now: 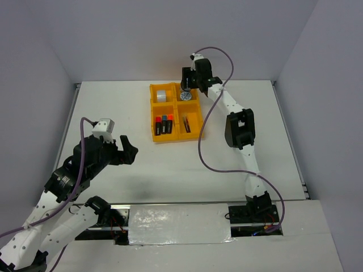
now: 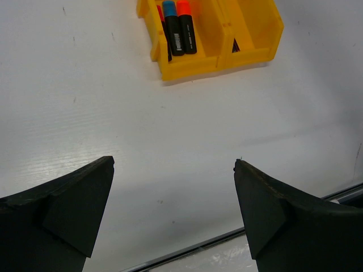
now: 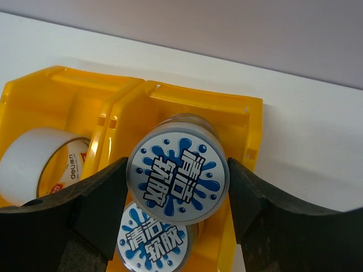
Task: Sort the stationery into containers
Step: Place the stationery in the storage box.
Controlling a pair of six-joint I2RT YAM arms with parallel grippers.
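Note:
The yellow-orange four-compartment tray (image 1: 176,137) sits at the far middle of the table. My right gripper (image 1: 185,89) hangs over its far right compartment, shut on a blue-white round tub (image 3: 177,174) pinched between both fingers (image 3: 105,198). A second tub (image 3: 152,242) lies in that compartment just below. The grey tape ring (image 3: 42,158) rests in the far left compartment. Three highlighters (image 1: 164,124) lie in the near left one and two thin pens (image 1: 187,123) in the near right. My left gripper (image 1: 129,150) stands open and empty, well short of the tray (image 2: 227,54).
White walls close in the table at the back and both sides. A metal rail (image 2: 227,241) runs along the near edge under the left gripper. The right arm's purple cable (image 1: 204,141) loops over the table to the right of the tray.

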